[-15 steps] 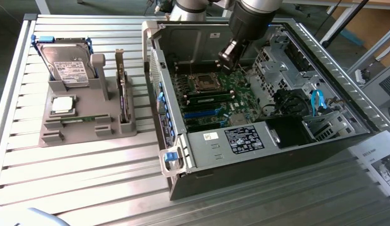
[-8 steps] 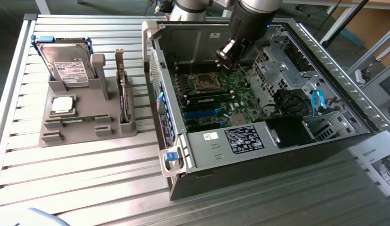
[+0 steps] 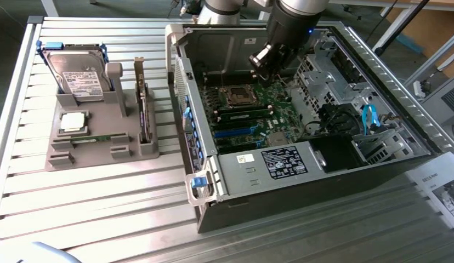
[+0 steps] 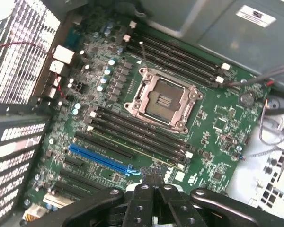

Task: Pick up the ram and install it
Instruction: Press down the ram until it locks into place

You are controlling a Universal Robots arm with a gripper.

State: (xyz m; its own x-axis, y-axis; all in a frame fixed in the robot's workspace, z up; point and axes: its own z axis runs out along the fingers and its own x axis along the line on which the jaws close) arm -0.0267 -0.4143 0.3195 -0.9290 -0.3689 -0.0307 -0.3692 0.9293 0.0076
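A thin green ram stick [image 4: 137,149] stands edge-up in one of the black memory slots beside the empty processor socket [image 4: 163,101]. In the exterior view it is a green strip [image 3: 245,113] on the motherboard inside the open computer case [image 3: 212,181]. My gripper [image 4: 154,183] hangs over the board near the blue slot [image 4: 102,158], a little above that stick. Its dark fingers are pressed together, and nothing shows between them. In the exterior view the gripper [image 3: 259,74] reaches down into the case from the back. A greenish strip [image 3: 91,138] also lies in the grey holder's second groove from the front.
The grey holder [image 3: 58,150] on the slatted metal table carries a hard drive [image 3: 77,74], a square silver processor chip [image 3: 72,121] and an upright card [image 3: 143,109]. Case walls, a drive cage and blue cables [image 3: 369,118] crowd the exterior view's right.
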